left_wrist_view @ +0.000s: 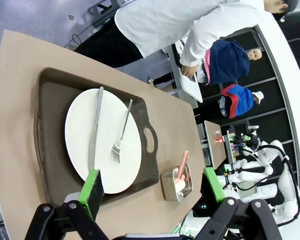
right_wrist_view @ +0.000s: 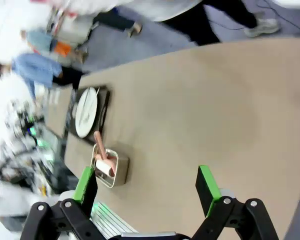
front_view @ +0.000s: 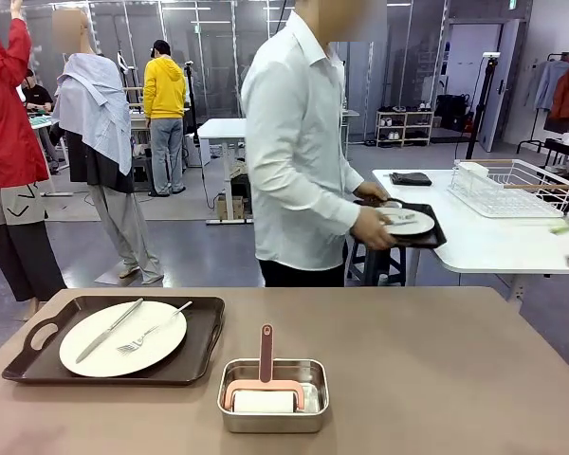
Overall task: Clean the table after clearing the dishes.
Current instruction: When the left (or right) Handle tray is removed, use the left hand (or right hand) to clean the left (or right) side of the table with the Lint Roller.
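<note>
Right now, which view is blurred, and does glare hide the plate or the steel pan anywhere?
Front view: sharp, evenly lit, only soft sheen on the steel pan, plate readable. Left wrist view: sharp, but wide-angle bends the table edge. Right wrist view: motion-blurred throughout, washed out toward its left edge.
</note>
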Robot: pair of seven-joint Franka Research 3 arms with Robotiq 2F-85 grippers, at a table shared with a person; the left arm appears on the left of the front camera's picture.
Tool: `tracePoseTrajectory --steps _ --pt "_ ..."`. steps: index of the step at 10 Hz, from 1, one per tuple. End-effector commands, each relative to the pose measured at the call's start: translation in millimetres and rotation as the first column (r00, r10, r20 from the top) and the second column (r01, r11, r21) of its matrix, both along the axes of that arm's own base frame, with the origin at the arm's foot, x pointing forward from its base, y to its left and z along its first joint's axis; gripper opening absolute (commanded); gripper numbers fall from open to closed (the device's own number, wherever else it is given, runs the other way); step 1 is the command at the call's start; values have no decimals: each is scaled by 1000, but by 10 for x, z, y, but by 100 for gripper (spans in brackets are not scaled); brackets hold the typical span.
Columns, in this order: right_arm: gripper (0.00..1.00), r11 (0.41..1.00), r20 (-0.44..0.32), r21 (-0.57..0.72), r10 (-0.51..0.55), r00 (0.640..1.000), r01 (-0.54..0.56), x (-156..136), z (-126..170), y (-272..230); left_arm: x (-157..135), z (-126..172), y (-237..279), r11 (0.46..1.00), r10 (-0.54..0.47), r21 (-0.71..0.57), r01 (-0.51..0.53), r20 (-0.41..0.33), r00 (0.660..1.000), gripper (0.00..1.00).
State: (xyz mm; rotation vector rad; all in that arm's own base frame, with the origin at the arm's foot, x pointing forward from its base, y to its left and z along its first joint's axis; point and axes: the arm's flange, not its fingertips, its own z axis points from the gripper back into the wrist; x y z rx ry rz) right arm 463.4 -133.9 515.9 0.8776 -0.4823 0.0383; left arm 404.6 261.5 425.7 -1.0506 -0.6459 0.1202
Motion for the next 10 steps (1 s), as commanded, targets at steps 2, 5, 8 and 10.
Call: tracePoseTrajectory --steps 2,5,8,10 --pt "100 936 54 -219 294 954 -276 270 295 1507 -25 4 30 1000 -10 -8 10 11 1000 100" --pt "100 761 75 -484 527 846 -431 -46 215 2864 -25 4 30 1000 -10 -8 10 11 1000 100" --pt "100 644 8 -549 641 768 -532 -332 -154 3552 -25 4 30 1000 -10 -8 10 11 1000 100" --pt "100 645 6 -531 651 759 -549 -311 -91 3582 -25 4 30 1000 -10 -8 10 11 1000 100"
